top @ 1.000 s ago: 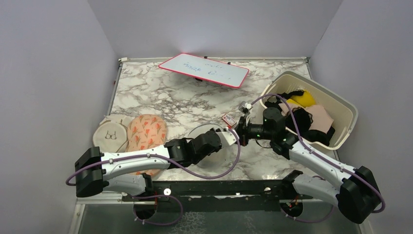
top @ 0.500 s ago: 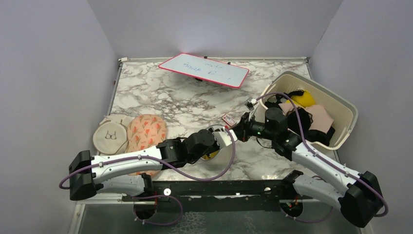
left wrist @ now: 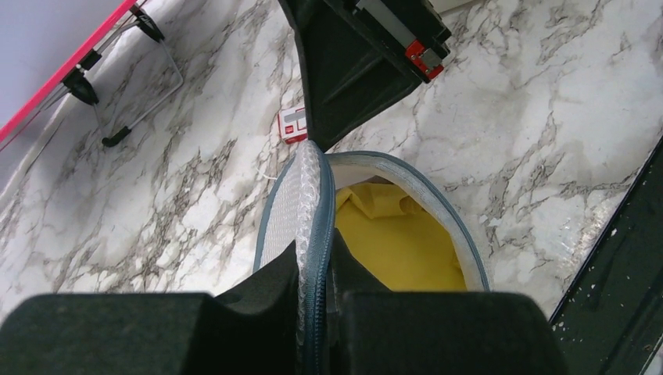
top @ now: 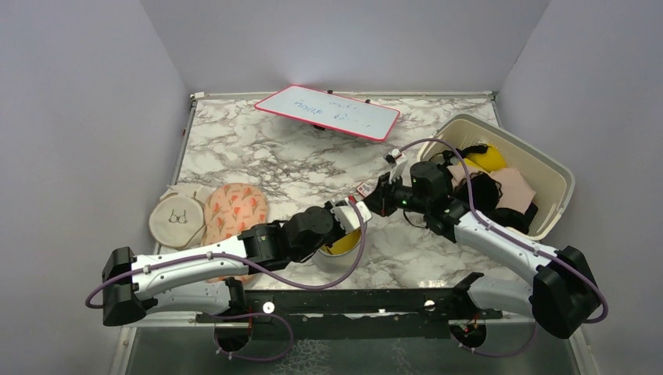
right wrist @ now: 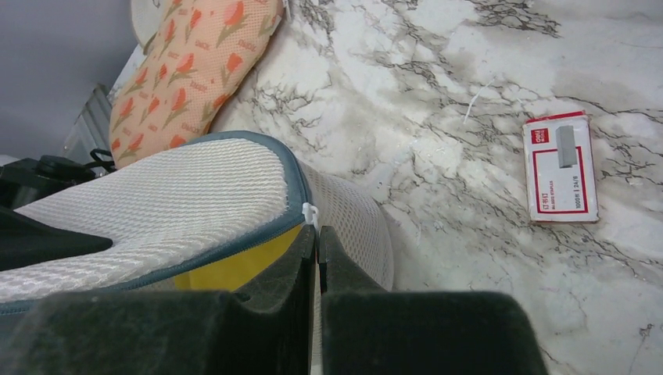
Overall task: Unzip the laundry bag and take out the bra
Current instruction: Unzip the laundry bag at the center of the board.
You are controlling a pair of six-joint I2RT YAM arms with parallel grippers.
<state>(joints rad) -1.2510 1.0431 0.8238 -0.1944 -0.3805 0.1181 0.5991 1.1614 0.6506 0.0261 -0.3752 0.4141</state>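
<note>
Robot lab test cell: plain grey wall panels [top: 344,39] enclose a marble-patterned table [top: 250,148] on three sides. A handwritten whiteboard [top: 327,112] stands at the table's far edge, and a black mounting rail [top: 352,301] runs along its near edge.

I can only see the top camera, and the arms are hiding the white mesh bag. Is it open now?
Observer: Yes. In the left wrist view the laundry bag has its lid tipped up, and the yellow bra shows inside.
Operator: What is the left arm grabbing?
Observer: The left gripper is clamped on the edge of that lid.
Operator: And the other arm?
Observer: In the right wrist view the right gripper is shut on the small white zipper pull at the rim.
</note>
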